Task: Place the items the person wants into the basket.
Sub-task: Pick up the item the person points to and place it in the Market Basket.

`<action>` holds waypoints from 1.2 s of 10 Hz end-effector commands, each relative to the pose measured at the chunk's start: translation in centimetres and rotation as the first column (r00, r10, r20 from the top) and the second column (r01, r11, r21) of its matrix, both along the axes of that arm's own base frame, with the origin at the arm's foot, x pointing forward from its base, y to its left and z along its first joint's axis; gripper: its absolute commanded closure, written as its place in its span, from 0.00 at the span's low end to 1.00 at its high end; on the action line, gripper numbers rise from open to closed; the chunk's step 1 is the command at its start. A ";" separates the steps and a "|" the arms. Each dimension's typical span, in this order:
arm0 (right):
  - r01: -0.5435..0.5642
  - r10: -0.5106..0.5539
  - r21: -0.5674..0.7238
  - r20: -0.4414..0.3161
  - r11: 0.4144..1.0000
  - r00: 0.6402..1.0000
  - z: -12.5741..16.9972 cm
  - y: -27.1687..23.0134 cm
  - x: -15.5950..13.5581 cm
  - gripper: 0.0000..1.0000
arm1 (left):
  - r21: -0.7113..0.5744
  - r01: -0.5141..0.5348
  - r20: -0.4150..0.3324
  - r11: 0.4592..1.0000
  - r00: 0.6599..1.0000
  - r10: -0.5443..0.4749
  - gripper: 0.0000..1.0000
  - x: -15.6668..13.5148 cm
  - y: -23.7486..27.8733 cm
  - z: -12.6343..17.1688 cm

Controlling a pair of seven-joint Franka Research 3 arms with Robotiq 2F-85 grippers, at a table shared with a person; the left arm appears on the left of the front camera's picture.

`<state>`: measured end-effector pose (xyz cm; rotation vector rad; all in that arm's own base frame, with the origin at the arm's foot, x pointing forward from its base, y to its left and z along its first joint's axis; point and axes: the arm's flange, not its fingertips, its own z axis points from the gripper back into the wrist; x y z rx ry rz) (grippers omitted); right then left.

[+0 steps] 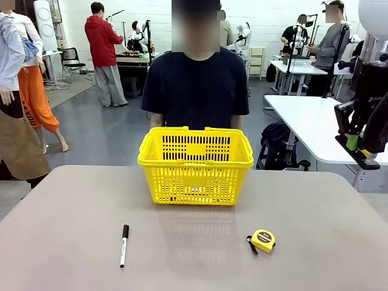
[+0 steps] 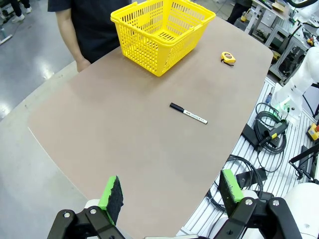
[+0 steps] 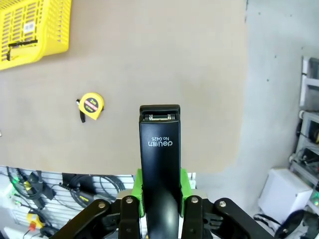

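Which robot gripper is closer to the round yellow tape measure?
Right. The right gripper, holding the black stapler, hangs above and beside the round yellow tape measure; the left gripper is across the table.

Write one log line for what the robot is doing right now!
right gripper: shut on stapler, above table | left gripper: open | basket: by person | marker, tape measure: on table

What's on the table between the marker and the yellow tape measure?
Nothing: in the front view, bare table runs from the white marker to the tape measure.
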<state>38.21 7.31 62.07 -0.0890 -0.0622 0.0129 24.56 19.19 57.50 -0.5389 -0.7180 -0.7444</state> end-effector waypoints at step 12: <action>-0.709 0.704 0.129 0.088 0.693 0.705 3.4 16.0 12.1 0.69 | -0.014 0.017 0.019 1.000 1.000 -0.017 0.00 0.0 0.1 0.1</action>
